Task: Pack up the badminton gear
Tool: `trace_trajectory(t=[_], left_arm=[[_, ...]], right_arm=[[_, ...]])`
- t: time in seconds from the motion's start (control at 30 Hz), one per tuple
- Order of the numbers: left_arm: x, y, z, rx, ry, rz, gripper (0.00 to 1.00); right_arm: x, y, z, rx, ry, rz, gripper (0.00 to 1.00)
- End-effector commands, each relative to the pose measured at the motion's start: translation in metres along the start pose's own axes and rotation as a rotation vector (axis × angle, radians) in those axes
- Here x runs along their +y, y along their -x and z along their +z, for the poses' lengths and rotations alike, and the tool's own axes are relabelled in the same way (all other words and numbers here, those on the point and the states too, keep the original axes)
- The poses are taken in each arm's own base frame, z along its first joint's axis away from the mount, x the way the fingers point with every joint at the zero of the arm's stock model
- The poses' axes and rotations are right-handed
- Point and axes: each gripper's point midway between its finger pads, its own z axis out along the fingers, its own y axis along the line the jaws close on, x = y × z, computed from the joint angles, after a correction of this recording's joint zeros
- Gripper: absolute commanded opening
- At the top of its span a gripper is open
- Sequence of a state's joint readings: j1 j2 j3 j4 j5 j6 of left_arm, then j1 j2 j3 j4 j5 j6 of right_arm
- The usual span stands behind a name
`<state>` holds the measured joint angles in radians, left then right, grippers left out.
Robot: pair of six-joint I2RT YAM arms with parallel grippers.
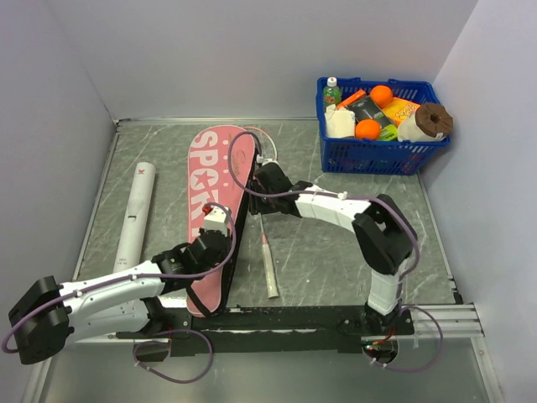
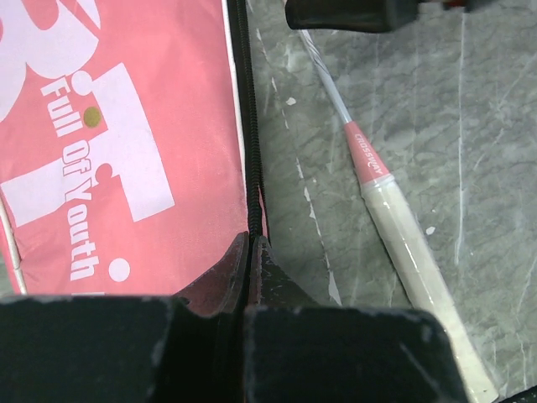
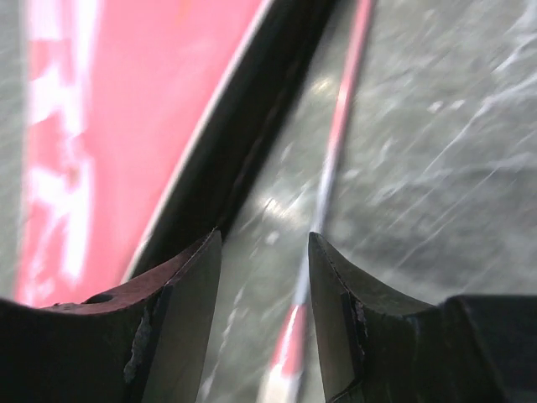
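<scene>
Nearest to my bases, my left gripper (image 1: 220,243) sits at the near end of the pink bag (image 1: 214,168), its fingers pressed tight together on the bag's black zip edge (image 2: 252,168), which runs straight into the seam between the tips in my left wrist view. The bag lies flat on the grey table (image 1: 336,243), long and racket-shaped, with white lettering on its top face, and it reaches from just in front of my left arm towards the back wall. Just to the right of it lies a racket (image 1: 268,269), its pale handle at the near end and its thin shaft running away alongside the bag's edge; the pink frame shows at the bag's far end. Farther out, my right gripper (image 1: 256,178) hangs over the racket's shaft about midway along the bag, its jaws spread and pinching nothing. My right wrist view is blurred, but the racket's shaft shows in the gap between the fingers, with the zip edge to its left. To the left of the bag, well apart from it, the white tube (image 1: 137,214) lies on the table. In the far right corner stands a blue basket (image 1: 382,155) of groceries.
</scene>
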<state>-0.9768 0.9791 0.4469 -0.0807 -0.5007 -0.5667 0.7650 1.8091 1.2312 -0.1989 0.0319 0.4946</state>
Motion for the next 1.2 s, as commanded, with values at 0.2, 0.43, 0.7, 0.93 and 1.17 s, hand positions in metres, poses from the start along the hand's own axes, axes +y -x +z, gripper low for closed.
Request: trace_trajectory(t=[0.2,0.43,0.7,0.93,1.17], left_arm=[[-0.002,0.043,-0.005,-0.114,0.039,-0.038,0.01],[-0.005,0.046,-0.003,-0.126,0.032,-0.044,0.01],[-0.005,0.046,-0.001,-0.126,0.038,-0.033,0.01],[-0.006,0.046,0.004,-0.122,0.033,-0.036,0.01],[-0.003,0.052,0.009,-0.127,0.055,-0.035,0.01]], right_arm=[[-0.042,0.009,0.035,0.040,-0.184,-0.040,0.53],[-0.041,0.001,0.054,0.080,-0.173,-0.025,0.51],[-0.047,0.001,0.072,0.115,-0.208,-0.050,0.31],[-0.066,-0.004,0.066,0.142,-0.285,-0.083,0.00],[-0.063,0.012,0.016,0.137,-0.282,-0.101,0.00]])
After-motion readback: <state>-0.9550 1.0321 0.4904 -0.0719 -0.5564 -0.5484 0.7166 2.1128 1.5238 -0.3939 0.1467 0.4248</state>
